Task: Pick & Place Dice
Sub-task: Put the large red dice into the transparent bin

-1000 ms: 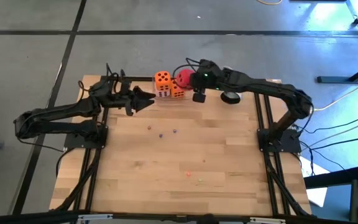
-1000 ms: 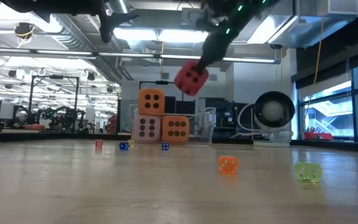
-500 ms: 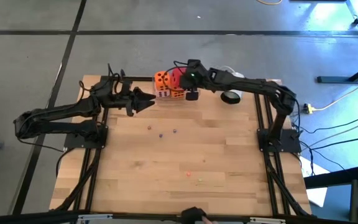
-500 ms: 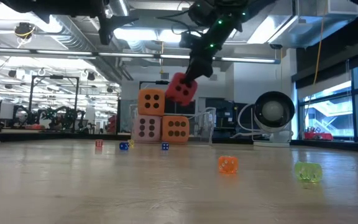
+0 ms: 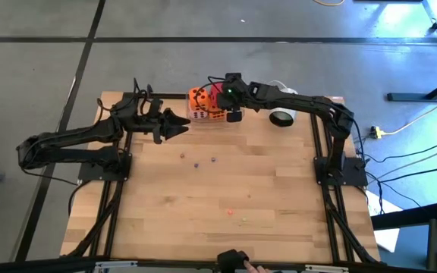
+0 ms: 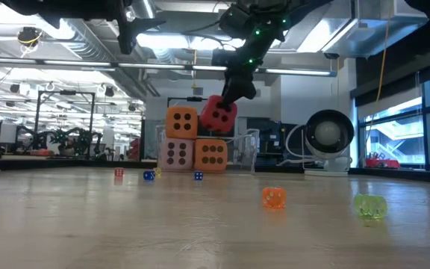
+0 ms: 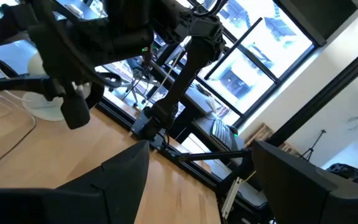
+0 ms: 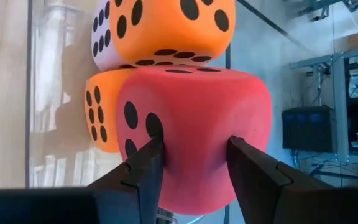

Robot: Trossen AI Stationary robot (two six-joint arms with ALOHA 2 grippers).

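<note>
The dice stand in a stack at the table's far edge. A pale pink die and an orange die rest side by side, and a second orange die sits on the pink one. The red die hangs tilted just above the lower orange die and beside the upper one; whether it touches them I cannot tell. My right gripper is shut on the red die. My left gripper hovers open just left of the stack, with nothing between its fingers. My right gripper pinches the red die between its two fingers, on two opposite faces near the corner facing the wrist. The soft faces dent in at the fingers. The fingers slant down from the table's right. The die is tilted and hangs below them.
Clear walls stand around the stack. A white and black round thing lies right of the dice. Tiny dice lie scattered over the table's middle, with an orange one and a green one nearer the camera.
My right gripper has carried the red die down and toward the table's left, up to the stack beside the upper orange die. Its wrist has rolled, and the die has turned with it. The three stacked dice have stayed in place.
</note>
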